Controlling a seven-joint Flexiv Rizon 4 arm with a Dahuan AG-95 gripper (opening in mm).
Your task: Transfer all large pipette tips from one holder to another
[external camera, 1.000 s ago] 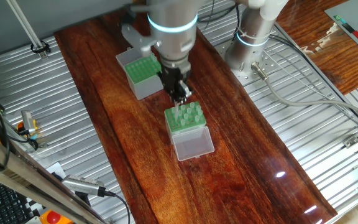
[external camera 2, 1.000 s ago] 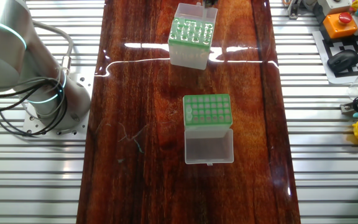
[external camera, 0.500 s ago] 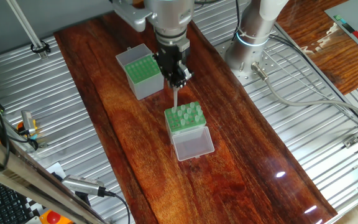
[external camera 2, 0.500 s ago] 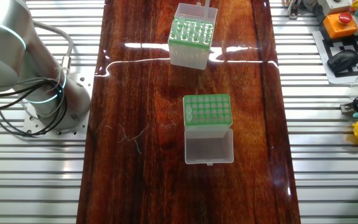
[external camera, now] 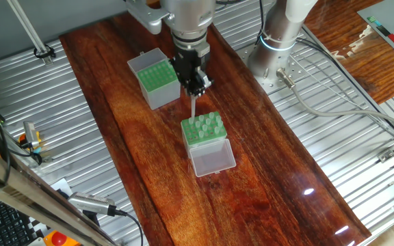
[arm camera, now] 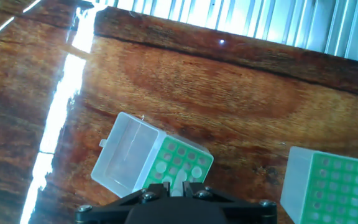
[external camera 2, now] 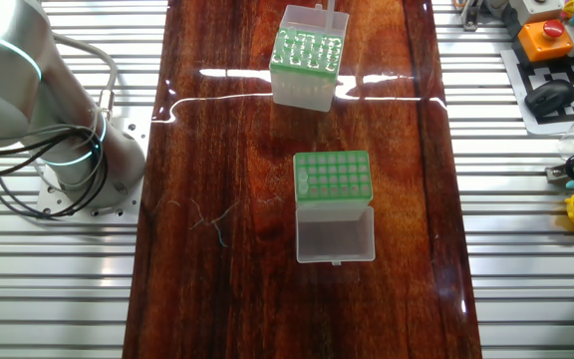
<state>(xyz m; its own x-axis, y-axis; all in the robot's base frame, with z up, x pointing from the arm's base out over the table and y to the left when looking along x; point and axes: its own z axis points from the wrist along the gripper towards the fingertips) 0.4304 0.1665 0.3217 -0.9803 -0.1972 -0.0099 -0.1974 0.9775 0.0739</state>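
Observation:
My gripper [external camera: 195, 87] is shut on one large pipette tip [external camera: 193, 106], a slender whitish cone hanging point down just above the whitish holder [external camera: 203, 130]. That holder's green rack carries several more tips, and its clear lid [external camera: 213, 158] lies open toward the front. The grey-sided box [external camera: 155, 80] with a green rack stands to the back left, apart from the gripper. In the hand view the gripper [arm camera: 177, 185] clamps the tip [arm camera: 178, 182] over the whitish holder [arm camera: 180, 163], with the grey box [arm camera: 328, 185] at the right. The held tip [external camera 2: 331, 9] shows at the top edge of the other fixed view.
The dark wooden board [external camera: 149, 164] lies on ribbed metal tabling. The arm's base [external camera: 276, 42] stands at the back right, cables [external camera: 334, 102] trailing beside it. A control box and small tools [external camera 2: 551, 40] lie off the board at one corner.
A second ago my gripper was low at the whitish holder's rack. It has risen with one tip in it and has stayed nearly still for the last half second.

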